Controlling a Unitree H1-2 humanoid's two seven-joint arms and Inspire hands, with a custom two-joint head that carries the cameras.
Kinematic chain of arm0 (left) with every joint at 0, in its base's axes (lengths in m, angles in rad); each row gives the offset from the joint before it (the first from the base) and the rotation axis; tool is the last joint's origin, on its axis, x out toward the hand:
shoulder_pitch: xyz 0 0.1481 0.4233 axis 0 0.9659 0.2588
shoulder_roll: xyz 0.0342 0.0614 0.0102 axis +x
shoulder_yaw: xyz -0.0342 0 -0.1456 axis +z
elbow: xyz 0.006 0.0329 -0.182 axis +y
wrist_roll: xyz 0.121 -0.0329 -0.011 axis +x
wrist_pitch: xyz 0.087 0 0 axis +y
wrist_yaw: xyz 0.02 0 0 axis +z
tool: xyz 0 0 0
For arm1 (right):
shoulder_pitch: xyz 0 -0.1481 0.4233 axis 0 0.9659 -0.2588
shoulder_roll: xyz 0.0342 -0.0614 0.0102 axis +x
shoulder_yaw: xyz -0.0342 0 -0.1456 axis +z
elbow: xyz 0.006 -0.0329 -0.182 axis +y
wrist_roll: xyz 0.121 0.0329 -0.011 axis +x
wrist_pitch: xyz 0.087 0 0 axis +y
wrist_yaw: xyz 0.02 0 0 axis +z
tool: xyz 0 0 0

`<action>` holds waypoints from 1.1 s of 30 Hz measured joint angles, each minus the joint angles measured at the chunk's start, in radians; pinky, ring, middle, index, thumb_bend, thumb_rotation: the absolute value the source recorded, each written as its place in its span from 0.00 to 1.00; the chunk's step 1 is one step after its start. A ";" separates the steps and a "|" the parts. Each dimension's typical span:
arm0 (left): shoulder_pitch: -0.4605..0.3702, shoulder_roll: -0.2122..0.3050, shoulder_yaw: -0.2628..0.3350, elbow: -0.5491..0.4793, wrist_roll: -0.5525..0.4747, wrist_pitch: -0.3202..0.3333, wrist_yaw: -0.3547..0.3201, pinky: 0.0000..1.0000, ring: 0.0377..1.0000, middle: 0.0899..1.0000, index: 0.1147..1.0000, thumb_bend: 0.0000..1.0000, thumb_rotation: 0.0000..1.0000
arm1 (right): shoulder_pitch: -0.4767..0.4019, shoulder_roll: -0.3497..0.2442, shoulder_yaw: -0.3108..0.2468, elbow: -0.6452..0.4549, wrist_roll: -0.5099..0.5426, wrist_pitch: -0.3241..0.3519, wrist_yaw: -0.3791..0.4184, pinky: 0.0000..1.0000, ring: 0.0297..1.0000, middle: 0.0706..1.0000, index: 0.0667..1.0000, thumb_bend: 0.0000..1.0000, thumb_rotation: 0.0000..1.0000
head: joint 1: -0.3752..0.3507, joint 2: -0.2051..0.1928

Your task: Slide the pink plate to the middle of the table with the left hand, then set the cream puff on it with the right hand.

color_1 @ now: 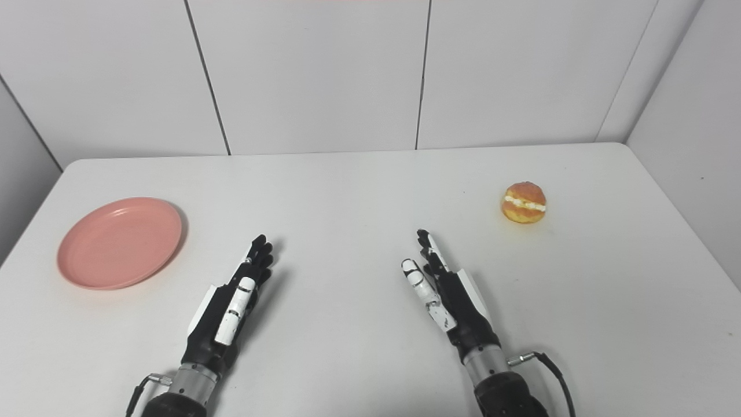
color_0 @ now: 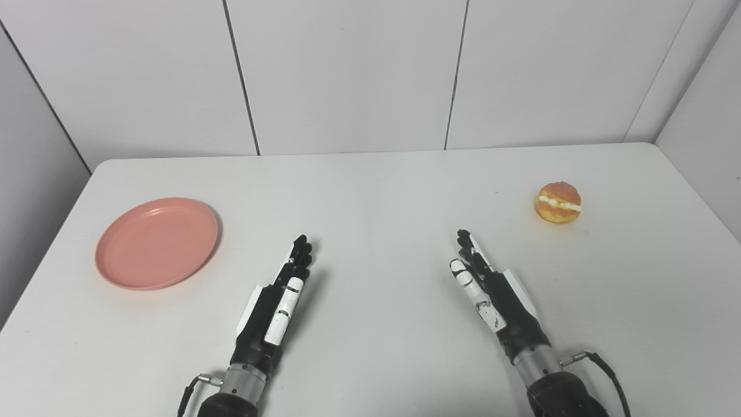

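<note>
Left eye view: pink plate (color_0: 157, 242) at left of frame, cream puff (color_0: 558, 202) at right, both untouched, likely start layout. Left hand (color_0: 279, 303) and right hand (color_0: 491, 290) at lower centre, fingers extended, holding nothing, seemingly waiting. White table (color_0: 376, 191); pale panelled walls (color_0: 347, 69) behind.

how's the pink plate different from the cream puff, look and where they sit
The pink plate is flat, wide and one plain colour; the cream puff is small, round and golden with a white cream band. The pink plate lies on the table's left side, left of the left hand; the cream puff sits on the right, beyond the right hand. Both rest on the white table, touched by neither hand.
</note>
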 measured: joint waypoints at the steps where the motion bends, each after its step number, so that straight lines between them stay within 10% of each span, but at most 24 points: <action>1: 0.000 0.000 0.000 0.000 0.000 0.000 0.000 1.00 1.00 1.00 1.00 0.47 1.00 | 0.000 0.000 0.000 0.000 0.001 0.000 0.000 0.96 0.99 1.00 1.00 0.41 1.00 | 0.000 0.000; 20: -0.016 -0.074 -0.028 0.060 0.093 -0.024 0.095 0.99 0.99 0.99 0.99 0.43 1.00 | 0.006 -0.046 -0.050 0.099 0.113 -0.132 0.047 1.00 1.00 1.00 1.00 0.34 1.00 | 0.343 -0.190; 33: -0.061 -0.106 -0.047 0.120 0.138 -0.044 0.139 1.00 1.00 1.00 1.00 0.46 1.00 | 0.004 -0.060 -0.078 0.145 0.197 -0.194 0.091 1.00 1.00 1.00 1.00 0.21 1.00 | 0.400 -0.215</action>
